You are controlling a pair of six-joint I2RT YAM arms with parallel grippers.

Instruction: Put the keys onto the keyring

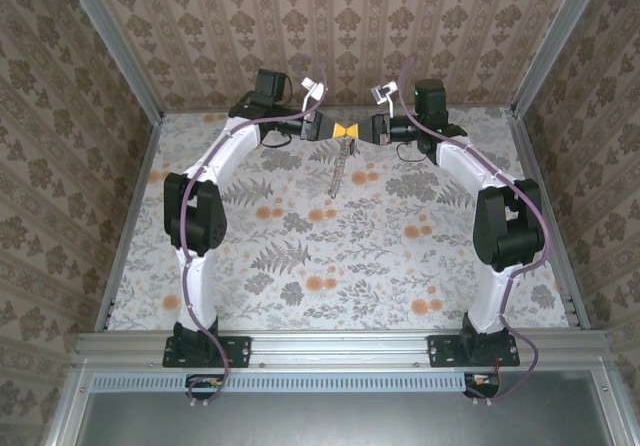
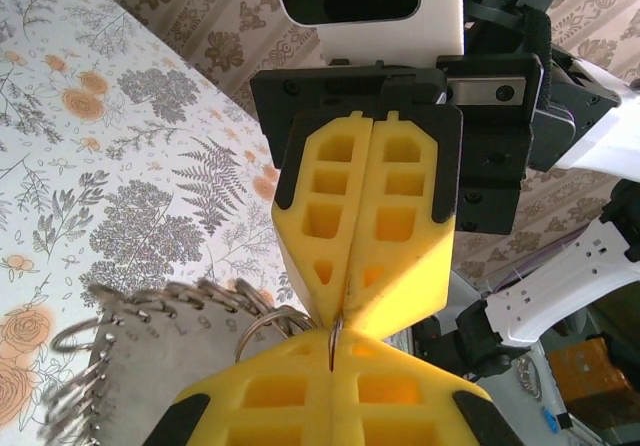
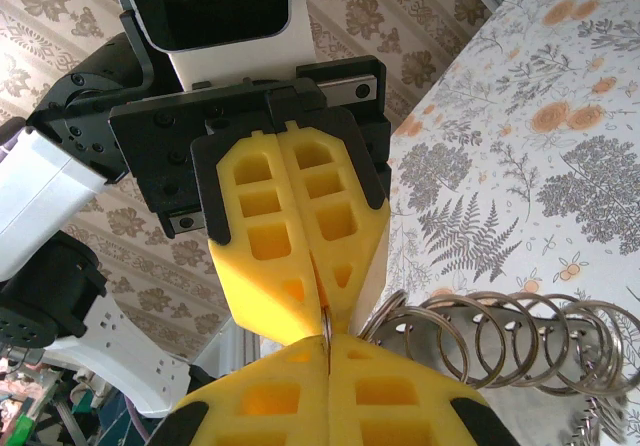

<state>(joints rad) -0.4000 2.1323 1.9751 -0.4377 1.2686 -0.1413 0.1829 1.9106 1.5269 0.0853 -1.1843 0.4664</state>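
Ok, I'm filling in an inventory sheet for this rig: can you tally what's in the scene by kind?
Robot arms: 2 (left arm, right arm)
Yellow-fingered grippers: 2 (left gripper, right gripper)
Metal plate edged with rings: 1, pinched between both grippers
Total: 5

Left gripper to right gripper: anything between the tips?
A thin metal ring, pinched where left gripper and right gripper meet tip to tip; both wrist views show it.

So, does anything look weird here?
Yes. The left gripper and right gripper are nose to nose, both pinching the same thin keyring. A long metal plate edged with rings hangs off it at a slant.
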